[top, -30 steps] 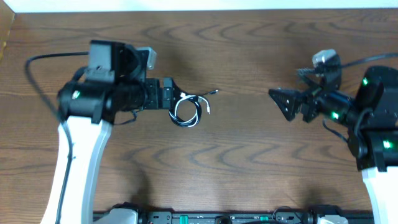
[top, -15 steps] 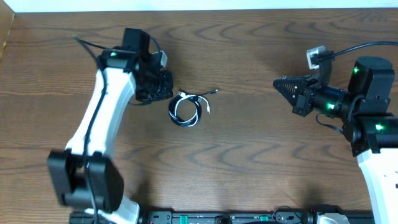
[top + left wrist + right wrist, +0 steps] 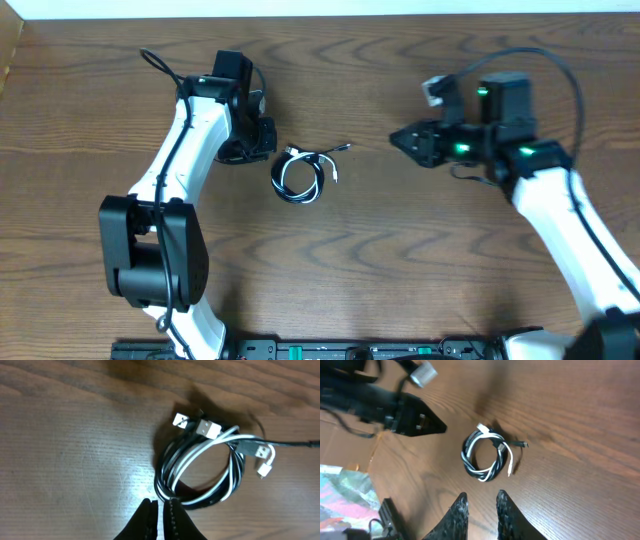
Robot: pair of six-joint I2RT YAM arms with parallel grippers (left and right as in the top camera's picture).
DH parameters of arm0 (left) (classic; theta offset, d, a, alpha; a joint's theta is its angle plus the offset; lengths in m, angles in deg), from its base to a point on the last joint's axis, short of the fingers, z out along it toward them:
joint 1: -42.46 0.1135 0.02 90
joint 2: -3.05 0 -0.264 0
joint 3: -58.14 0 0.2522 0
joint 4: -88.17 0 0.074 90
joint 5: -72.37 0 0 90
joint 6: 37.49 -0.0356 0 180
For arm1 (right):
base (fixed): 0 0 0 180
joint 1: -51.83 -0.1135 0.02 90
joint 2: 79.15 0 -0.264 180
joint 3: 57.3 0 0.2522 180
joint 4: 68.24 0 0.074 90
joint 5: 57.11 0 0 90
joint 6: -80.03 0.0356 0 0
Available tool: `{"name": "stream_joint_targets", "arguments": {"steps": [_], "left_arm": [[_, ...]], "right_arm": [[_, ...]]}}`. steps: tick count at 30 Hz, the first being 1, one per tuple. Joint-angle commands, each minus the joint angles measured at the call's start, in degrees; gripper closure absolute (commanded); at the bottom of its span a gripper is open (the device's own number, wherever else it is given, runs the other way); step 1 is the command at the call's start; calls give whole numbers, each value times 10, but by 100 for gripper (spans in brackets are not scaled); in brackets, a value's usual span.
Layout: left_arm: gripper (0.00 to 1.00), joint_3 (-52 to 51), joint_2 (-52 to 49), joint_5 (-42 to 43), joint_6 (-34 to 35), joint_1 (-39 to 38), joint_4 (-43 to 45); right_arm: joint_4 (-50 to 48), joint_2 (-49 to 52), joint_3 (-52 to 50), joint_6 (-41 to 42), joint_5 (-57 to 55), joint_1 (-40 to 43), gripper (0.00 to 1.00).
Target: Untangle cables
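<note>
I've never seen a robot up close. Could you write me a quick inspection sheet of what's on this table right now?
Surface: table, brown wood grain.
Job's things: black cable and white cable wound together in one small coil between the arms, plugs sticking out.
Clutter: nothing seen.
End effectors: left end effector shut, nothing between its fingers, at the coil's edge; right end effector slightly open, empty, apart from the coil.
Cables: thick black arm wires loop off the arms, away from the coil.
Surroundings: pale strip along the far edge; colourful patch off the table, unclear what.
</note>
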Motion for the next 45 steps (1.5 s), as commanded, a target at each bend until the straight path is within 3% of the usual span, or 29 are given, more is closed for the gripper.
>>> {"name": "stream_joint_targets", "arguments": {"steps": [1,7,14,16,19,41,45], "left_arm": [[88,1,-28,-20,3,3,5],[83,1,-68,-20,3,3,16],[83,1,-81,-16,6,3,26],[70,1,-81,-16,10,3,25],[62,1,-81,9,14,3,21],[63,-45,-84,28,51,3,84],[68,-45,-84,28,51,-2,87]], "right_arm": [[-36,51,7,70,-58,-32,86],[-125,120,7,125,-74,-64,85],[-149,163,7,167,-93,-85,83],[-150,168,7,167,-104,-90,82],[-151,169,7,167,-122,-99,80],[-148,169,7,164,-177,-135,72],[-137,169,7,160,-202,-135,70]]}}
